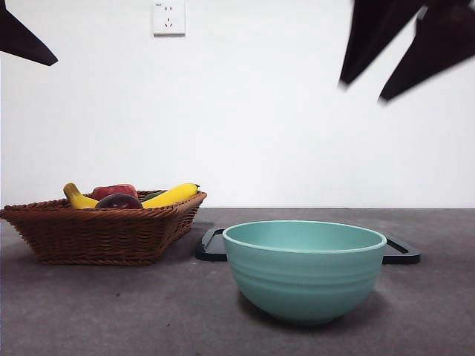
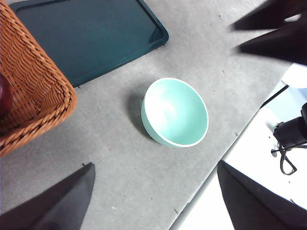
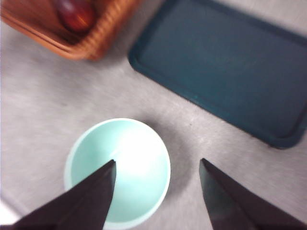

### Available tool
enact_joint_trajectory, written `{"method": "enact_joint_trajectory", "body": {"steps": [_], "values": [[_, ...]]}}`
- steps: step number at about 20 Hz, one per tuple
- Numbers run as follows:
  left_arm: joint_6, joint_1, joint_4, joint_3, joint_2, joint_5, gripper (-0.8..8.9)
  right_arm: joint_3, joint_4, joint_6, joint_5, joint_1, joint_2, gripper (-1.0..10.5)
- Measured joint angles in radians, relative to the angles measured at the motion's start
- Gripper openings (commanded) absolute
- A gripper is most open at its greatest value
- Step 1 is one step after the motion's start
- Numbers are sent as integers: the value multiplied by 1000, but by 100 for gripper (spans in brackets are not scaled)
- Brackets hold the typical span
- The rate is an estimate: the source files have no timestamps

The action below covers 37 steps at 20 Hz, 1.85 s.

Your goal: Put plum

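Note:
The plum (image 1: 117, 201) is a dark maroon fruit lying in the wicker basket (image 1: 96, 233) at the left, in front of a brighter red fruit (image 1: 113, 190). A teal bowl (image 1: 304, 271) stands empty at the centre front. My right gripper (image 1: 364, 90) hangs high above the bowl, blurred; in its wrist view the right gripper (image 3: 158, 160) is open over the bowl (image 3: 120, 167), holding nothing. My left gripper (image 2: 156, 165) is open and empty, high up at the far left; in the front view it shows only as a black tip (image 1: 26, 38).
Two yellow bananas (image 1: 171, 195) lie in the basket with the fruit. A dark flat tray (image 1: 401, 252) lies behind the bowl. The right wrist view shows a blurred dark red fruit (image 3: 76, 13) in the basket (image 3: 91, 43). The table edge (image 2: 211, 177) runs near the bowl.

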Motion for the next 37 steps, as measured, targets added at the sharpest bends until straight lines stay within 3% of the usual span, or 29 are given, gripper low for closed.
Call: {"method": "enact_joint_trajectory", "body": {"steps": [8, 21, 22, 25, 26, 37], "values": [[0, 0, -1, 0, 0, 0, 405, 45, -209, -16, -153, 0, -236, 279], [0, 0, -3, 0, 0, 0, 400, 45, -235, -19, -155, 0, -245, 277], [0, 0, -2, 0, 0, 0, 380, 45, -235, -19, -155, 0, -245, 257], [0, 0, -2, 0, 0, 0, 60, 45, -235, -19, -155, 0, -245, 36], [0, 0, -2, 0, 0, 0, 11, 45, -235, -19, -155, 0, -245, 7], [-1, 0, -2, 0, 0, 0, 9, 45, -235, -23, -155, 0, -245, 7]]}}
